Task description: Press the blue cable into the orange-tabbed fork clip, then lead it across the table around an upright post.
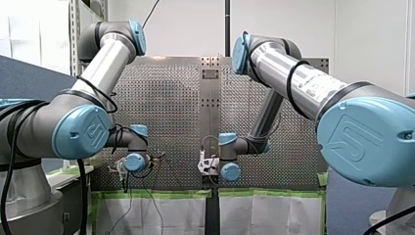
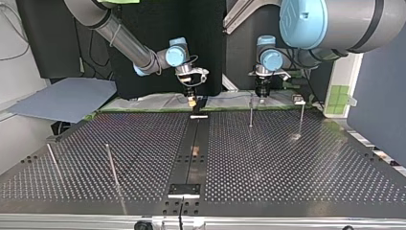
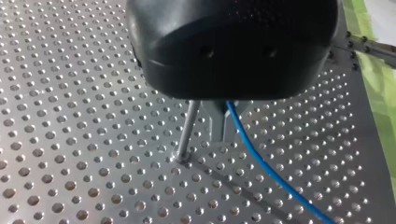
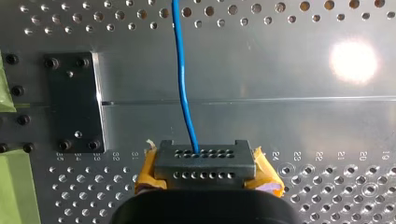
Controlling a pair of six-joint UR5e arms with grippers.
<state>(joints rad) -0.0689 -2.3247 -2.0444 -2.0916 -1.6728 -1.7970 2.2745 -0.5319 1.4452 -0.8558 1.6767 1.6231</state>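
So, cable (image 4: 181,79): blue, low over table (image 2: 287,163), far side in top view.
Right gripper (image 4: 204,157): yellow pads closed on cable, cable leading straight ahead.
Left gripper (image 3: 226,122): metal fingers pinched on cable, just beside upright post (image 3: 187,133); cable slanting off toward table.

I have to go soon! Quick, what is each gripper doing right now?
My left gripper: closed, holding the blue cable.
My right gripper: closed, holding the blue cable too.
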